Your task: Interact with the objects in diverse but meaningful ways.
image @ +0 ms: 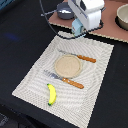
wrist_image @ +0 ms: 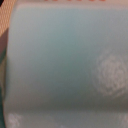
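- The gripper (image: 78, 31) hangs past the placemat's (image: 30, 80) far edge; it grips a pale blue carton.
- The pale blue carton (wrist_image: 60, 65) fills the wrist view.
- The banana (image: 51, 94) lies on the placemat's near part.

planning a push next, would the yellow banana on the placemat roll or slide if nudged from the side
The banana lies flat on the ribbed placemat, so it would probably slide or pivot rather than roll; its curved shape argues against rolling. It looks like a small toy, likely light, and the mat's texture may drag on it a little.
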### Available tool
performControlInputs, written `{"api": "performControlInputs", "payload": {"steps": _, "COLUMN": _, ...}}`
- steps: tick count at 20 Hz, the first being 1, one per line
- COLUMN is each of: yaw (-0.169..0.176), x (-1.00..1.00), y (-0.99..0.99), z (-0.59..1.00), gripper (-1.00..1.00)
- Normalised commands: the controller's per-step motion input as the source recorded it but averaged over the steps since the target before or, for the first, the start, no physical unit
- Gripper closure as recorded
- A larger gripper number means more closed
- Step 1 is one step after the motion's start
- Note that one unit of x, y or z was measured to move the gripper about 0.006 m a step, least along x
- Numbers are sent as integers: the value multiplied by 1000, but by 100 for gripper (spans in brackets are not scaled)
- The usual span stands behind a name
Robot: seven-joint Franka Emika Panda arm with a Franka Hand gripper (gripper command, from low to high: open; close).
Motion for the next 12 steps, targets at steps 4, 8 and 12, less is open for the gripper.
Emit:
{"api": "performControlInputs", "payload": {"steps": 4, "yaw": 0, "x": -6, "y": 0, "z": -544, "gripper": 100}}
{"api": "performControlInputs", "payload": {"steps": 8, "yaw": 0, "x": -62, "y": 37, "z": -366, "gripper": 100}}
{"api": "performControlInputs", "payload": {"steps": 12, "yaw": -24, "x": 45, "y": 369, "z": 632, "gripper": -100}}
